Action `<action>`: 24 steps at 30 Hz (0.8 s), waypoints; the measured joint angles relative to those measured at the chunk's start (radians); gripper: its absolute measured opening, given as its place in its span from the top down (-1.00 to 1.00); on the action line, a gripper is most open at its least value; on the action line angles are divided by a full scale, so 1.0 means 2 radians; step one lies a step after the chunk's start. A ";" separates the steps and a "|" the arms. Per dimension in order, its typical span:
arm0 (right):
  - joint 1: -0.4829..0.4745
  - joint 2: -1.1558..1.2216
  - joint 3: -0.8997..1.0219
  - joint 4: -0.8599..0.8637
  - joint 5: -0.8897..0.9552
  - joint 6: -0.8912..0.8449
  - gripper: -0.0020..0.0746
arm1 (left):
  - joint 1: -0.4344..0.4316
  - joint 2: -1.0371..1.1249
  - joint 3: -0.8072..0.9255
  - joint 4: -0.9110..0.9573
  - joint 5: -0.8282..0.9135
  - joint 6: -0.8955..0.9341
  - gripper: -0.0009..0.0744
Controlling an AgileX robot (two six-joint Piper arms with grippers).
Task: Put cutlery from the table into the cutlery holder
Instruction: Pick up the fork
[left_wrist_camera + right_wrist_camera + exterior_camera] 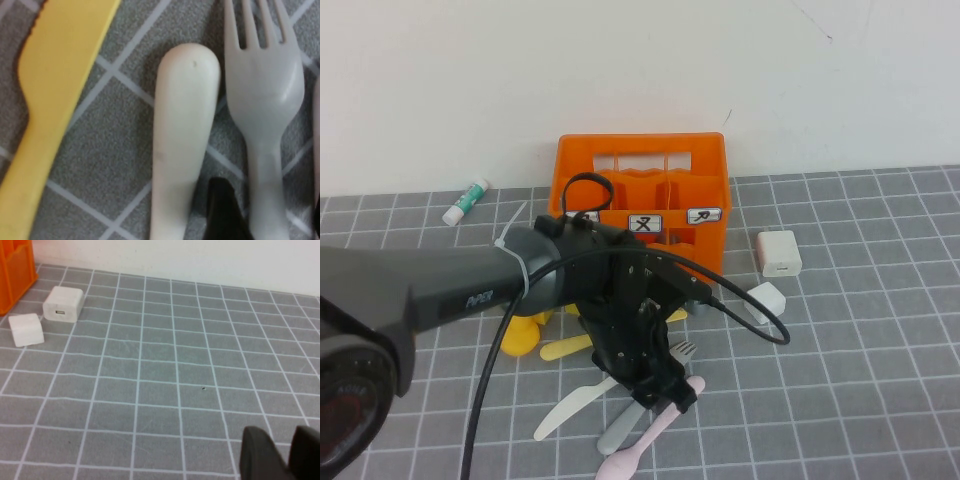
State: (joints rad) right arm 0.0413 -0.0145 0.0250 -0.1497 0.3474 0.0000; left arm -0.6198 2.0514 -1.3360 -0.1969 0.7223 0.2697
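Here the grey gridded table point(880, 330) meets a white wall point(640, 70); the left gripper point(265, 215) hangs spread over the grey fork point(262, 100), while the right gripper point(280, 455) is parked above bare table, jaws a little apart.

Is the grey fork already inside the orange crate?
No, the grey fork lies on the table beside the cream-white knife.

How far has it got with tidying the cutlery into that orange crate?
Nothing done yet: no cutlery shows in the cutlery holder. In hand: the open left gripper straddles the grey fork on the table. Left: fork, yellow knife, cream-white knife and pink spoon. The right gripper hangs over the table, away from the cutlery.
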 joint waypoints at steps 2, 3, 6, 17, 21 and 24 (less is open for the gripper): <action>0.000 0.000 0.000 0.000 0.000 0.000 0.57 | -0.002 0.003 -0.002 -0.003 -0.002 -0.012 0.07; 0.000 0.000 0.000 0.000 0.000 0.000 0.57 | -0.003 0.004 -0.002 -0.002 -0.002 -0.015 0.10; 0.000 0.000 0.000 0.000 0.000 0.000 0.57 | -0.004 0.005 -0.003 -0.002 -0.006 -0.026 0.35; 0.000 0.000 0.000 0.000 0.000 0.000 0.57 | -0.009 0.002 -0.001 -0.009 -0.010 -0.033 0.73; 0.000 0.000 0.000 0.000 0.000 0.000 0.57 | -0.013 -0.030 0.025 -0.016 -0.025 -0.033 0.73; 0.000 0.000 0.000 0.000 0.000 0.000 0.57 | -0.014 -0.074 0.050 -0.016 -0.057 -0.033 0.73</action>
State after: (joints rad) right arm 0.0413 -0.0145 0.0250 -0.1497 0.3474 0.0000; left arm -0.6471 1.9038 -1.2369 -0.2297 0.6087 0.2028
